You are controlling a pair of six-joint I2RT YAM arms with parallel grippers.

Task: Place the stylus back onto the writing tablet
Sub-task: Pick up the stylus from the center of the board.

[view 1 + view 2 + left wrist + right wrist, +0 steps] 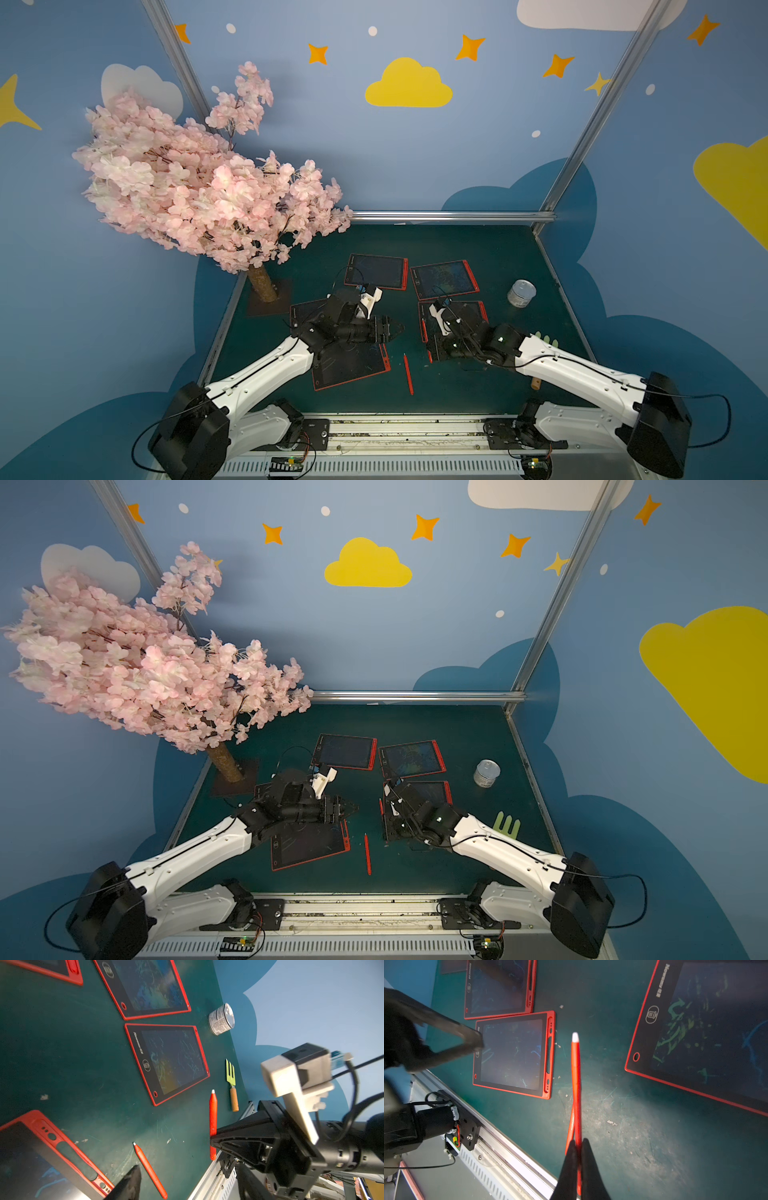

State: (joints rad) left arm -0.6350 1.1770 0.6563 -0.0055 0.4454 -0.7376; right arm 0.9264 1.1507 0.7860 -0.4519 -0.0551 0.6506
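My right gripper (578, 1145) is shut on a red stylus (576, 1076), white tip pointing away, held above the green mat. In a top view this gripper (429, 347) is at the near right tablet (465, 311). A second stylus (408, 374) lies loose on the mat. Several red-framed writing tablets lie around. The near left tablet (512, 1053) has an empty slot along its edge. My left gripper (397, 328) hovers over that tablet's far corner, open, with nothing between its fingers (128, 1184).
A tin can (521, 293) stands at the right. A green fork with a wooden handle (231, 1078) lies near the right edge. A pink blossom tree's trunk (262, 286) stands at the back left. A metal rail (508, 1147) runs along the front.
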